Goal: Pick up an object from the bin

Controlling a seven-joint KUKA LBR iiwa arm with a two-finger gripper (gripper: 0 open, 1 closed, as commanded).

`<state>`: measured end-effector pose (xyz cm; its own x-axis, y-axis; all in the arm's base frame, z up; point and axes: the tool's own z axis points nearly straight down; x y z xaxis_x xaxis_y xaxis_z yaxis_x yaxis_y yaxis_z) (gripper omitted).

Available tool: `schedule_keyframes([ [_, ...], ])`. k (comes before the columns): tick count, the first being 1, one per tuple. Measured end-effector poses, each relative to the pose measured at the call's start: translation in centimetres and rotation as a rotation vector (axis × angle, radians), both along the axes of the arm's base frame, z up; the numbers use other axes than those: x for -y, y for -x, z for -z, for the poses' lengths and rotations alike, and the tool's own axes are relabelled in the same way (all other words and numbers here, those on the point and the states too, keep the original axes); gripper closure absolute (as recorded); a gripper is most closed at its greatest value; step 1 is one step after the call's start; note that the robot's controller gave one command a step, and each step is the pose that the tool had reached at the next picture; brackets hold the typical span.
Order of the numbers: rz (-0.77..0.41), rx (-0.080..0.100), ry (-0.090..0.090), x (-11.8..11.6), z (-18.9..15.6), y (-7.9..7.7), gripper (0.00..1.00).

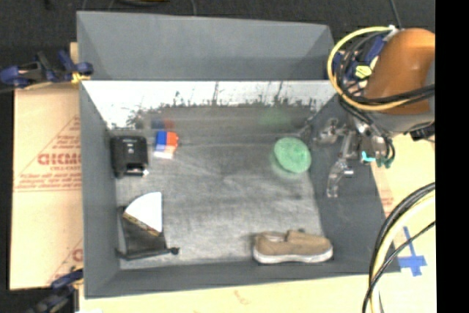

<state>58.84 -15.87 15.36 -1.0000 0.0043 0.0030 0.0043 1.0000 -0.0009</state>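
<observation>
Close by the right wall: gripper beside a green round thing

Gripper [335, 179] hung low inside the bin [220, 201], hard by its right wall, under the orange wrist cover [401, 62]. Whether it stood apart or together could not be told from this angle. Nothing was seen held in it.

The nearest thing was a green round thing [292, 155], a ball or a soft pad. It lay just beside the gripper toward the bin's middle, not touching it and well clear of everything else. Judged the likeliest pick. It looked light, with a matt and slightly fuzzy surface, so probably foam or cloth: soft, not slippery, not fragile. The best hold was likely from above, across its widest part. Pinched off-centre it could roll away, and if soft it would squash, so a firm close would be wanted.

Others noted:
- a tan shoe [293, 248] along the near wall
- a black box [129, 155] on the left side
- a small blue, red and white block [165, 143] just beside the box
- a white-and-black wedge [144, 220] in the near-left corner

The floor was bare grey metal, scuffed and flat, and probably slick enough for a nudged ball to slide. There was open floor all round the green thing. The right wall stood close behind the gripper, leaving little room on that side.
</observation>
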Motion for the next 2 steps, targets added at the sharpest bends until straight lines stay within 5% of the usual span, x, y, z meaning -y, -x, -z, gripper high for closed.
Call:
schedule_keyframes([
  [1,-0.003,0.007,0.002,0.0,-0.4,-0.2,0.00],
  [2,0.027,0.015,0.002,-0.3,4.5,-0.8,0.00],
])
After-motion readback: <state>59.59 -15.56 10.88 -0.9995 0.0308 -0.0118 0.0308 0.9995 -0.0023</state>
